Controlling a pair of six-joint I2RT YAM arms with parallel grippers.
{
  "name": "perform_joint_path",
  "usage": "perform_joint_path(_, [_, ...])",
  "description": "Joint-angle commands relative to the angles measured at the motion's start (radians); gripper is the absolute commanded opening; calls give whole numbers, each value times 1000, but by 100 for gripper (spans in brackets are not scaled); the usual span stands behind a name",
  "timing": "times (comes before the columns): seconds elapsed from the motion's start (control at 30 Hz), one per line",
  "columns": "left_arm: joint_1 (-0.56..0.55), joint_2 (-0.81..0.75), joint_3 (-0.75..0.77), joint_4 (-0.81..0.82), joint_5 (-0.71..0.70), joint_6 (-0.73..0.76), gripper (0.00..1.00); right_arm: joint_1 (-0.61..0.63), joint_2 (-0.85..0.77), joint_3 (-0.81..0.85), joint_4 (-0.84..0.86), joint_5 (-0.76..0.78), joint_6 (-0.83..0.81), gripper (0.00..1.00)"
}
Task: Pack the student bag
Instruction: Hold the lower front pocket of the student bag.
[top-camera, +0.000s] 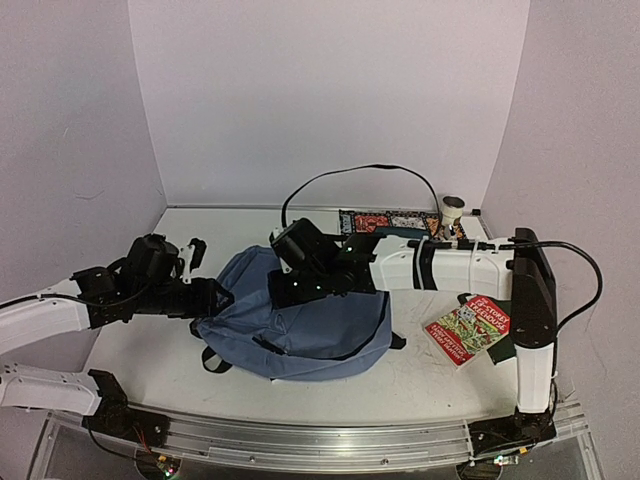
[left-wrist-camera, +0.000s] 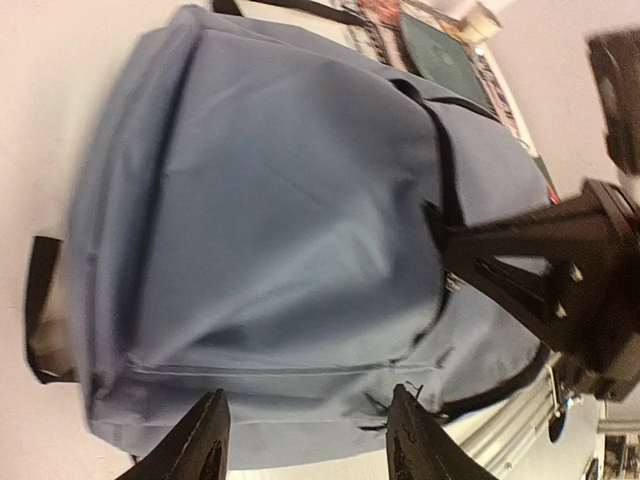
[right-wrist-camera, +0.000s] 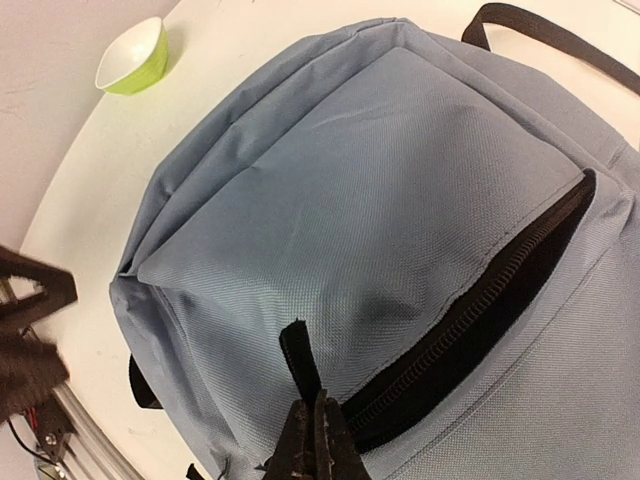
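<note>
Student bag (top-camera: 300, 335) lies flat mid-table, front pocket up. Only the right wrist view shows the right gripper (right-wrist-camera: 318, 440) pinched tight on the black zipper pull (right-wrist-camera: 300, 360), the pocket gaping, and a green bowl (right-wrist-camera: 135, 55) beyond the bag. The left wrist view shows the left gripper (left-wrist-camera: 310, 445) spread wide, holding nothing, at the bag's edge. A colourful book (top-camera: 468, 328) lies beside the right arm, with a teal pouch (left-wrist-camera: 440, 62) behind the bag. White table (top-camera: 430, 385) shows between bag and front rail.
</note>
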Motion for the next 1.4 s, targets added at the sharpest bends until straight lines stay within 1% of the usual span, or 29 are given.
perform_joint_path(0.0, [-78, -26, -39, 125, 30, 31, 56, 2, -28, 59, 55, -15, 51, 0])
perform_joint_path(0.1, [-174, 0, -44, 170, -65, 30, 58, 2, -27, 62, 60, -17, 59, 0])
perform_joint_path(0.13, [-188, 16, -44, 184, -99, 31, 58, 2, -25, 64, 61, -20, 62, 0])
perform_joint_path(0.3, [-197, 76, -38, 276, -156, 56, 60, 2, -22, 73, 65, -40, 71, 0])
perform_joint_path(0.5, [-201, 166, -16, 347, -158, 112, 61, 2, -29, 65, 74, -50, 88, 0])
perform_joint_path(0.63, [-205, 192, -12, 384, -147, 146, 61, 2, -31, 64, 74, -61, 97, 0])
perform_joint_path(0.73, [-209, 217, -12, 406, -130, 163, 61, 2, -30, 59, 104, -69, 106, 0])
perform_joint_path(0.9, [-221, 255, -14, 450, -114, 174, 61, 3, -26, 56, 114, -77, 110, 0])
perform_joint_path(0.97, [-223, 273, -18, 461, -120, 176, 55, 2, -27, 55, 116, -76, 112, 0])
perform_joint_path(1.1, [-224, 302, -19, 469, -109, 179, 36, 2, -28, 54, 118, -71, 108, 0])
perform_joint_path(1.13, [-224, 304, -20, 468, -103, 178, 30, 2, -29, 54, 118, -68, 107, 0])
perform_joint_path(1.2, [-224, 291, -28, 464, -92, 178, 14, 2, -34, 50, 118, -52, 102, 0])
perform_joint_path(1.27, [-224, 262, -40, 454, -83, 173, 3, 1, -46, 39, 118, -25, 93, 0])
perform_joint_path(1.3, [-224, 244, -45, 443, -79, 170, 0, 0, -52, 32, 118, -11, 88, 0])
perform_joint_path(1.37, [-224, 209, -49, 400, -70, 165, 0, -8, -68, 16, 118, 17, 82, 0])
